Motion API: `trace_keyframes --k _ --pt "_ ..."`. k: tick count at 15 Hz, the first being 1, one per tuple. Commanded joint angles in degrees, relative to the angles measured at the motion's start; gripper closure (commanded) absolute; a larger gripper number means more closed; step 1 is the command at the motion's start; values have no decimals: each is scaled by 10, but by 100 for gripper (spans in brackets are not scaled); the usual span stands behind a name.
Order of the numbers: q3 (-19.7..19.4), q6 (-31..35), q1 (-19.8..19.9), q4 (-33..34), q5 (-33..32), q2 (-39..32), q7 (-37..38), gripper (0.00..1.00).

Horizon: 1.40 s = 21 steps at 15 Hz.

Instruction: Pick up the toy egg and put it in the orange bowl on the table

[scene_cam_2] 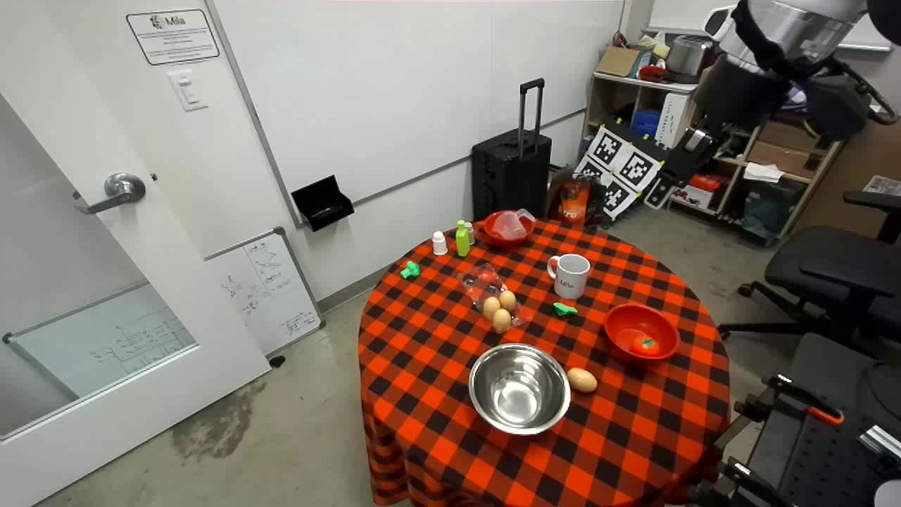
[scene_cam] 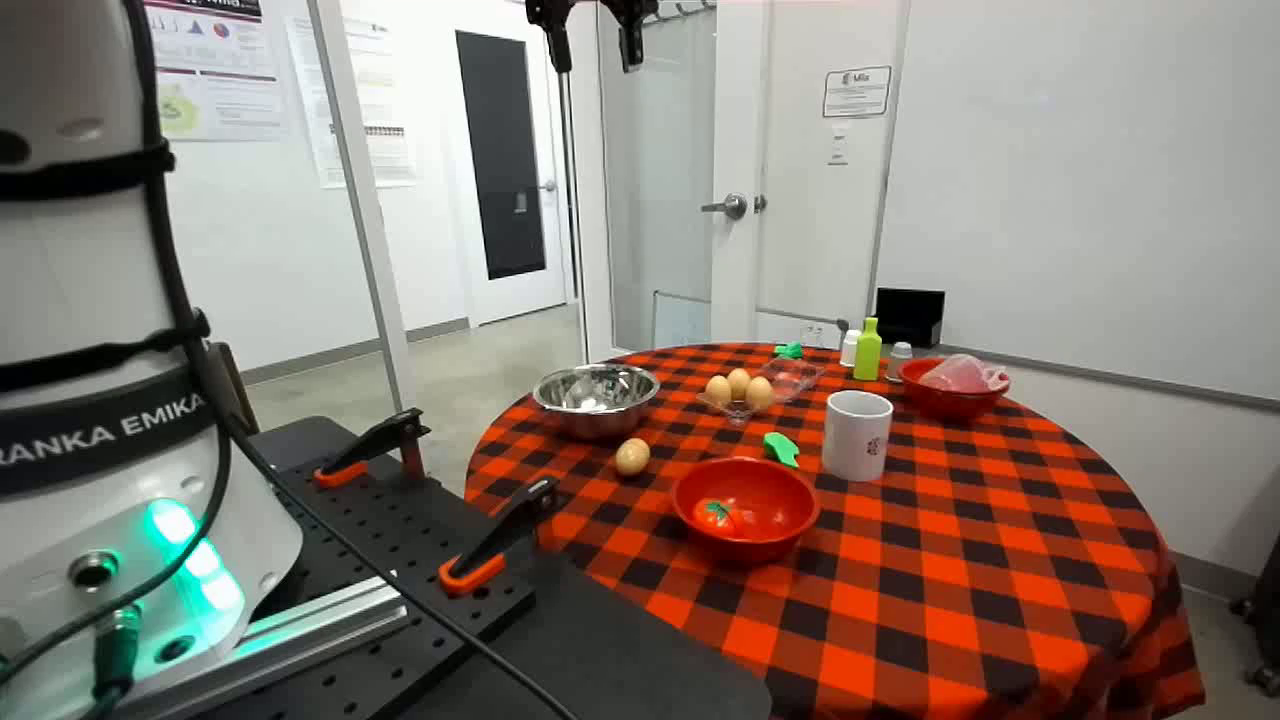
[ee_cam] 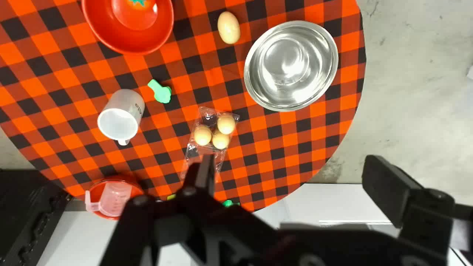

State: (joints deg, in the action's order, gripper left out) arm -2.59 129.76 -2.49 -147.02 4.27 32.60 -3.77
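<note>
Egg (ee_cam: 228, 27) nr metal bowl (ee_cam: 290, 68), rm twd orange bowl (ee_cam: 133, 40).

gripper (scene_cam: 596, 66) — jaws spread wide | fingers (scene_cam: 631, 45) pointing down | arm (scene_cam_2: 799, 35) — raised

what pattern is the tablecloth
The tablecloth has a red-orange and black check, which shows best in an exterior view.

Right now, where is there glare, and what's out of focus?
In the wrist view, bright glare inside the metal bowl; much of the dark gripper looks blurry, the loose toy egg clearer; in an exterior view, green lights wash out almost to white.
</note>
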Motion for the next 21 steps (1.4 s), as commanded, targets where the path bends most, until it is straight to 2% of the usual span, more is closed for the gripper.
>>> trace_keyframes --k 1,3,6,9,14,18,21 --pt "3 -2 3 1 2 0 -2 0" --pt "-25 -23 -6 21 26 -20 -34 0" --pt "-82 -65 -23 59 74 -81 -128 0" --pt "-109 -108 -24 91 104 -140 -210 0" --pt "-93 -170 -8 151 116 -239 -264 0" --pt "-66 -139 3 182 127 -324 -257 0" --pt "-41 -82 14 192 123 -383 -246 0"
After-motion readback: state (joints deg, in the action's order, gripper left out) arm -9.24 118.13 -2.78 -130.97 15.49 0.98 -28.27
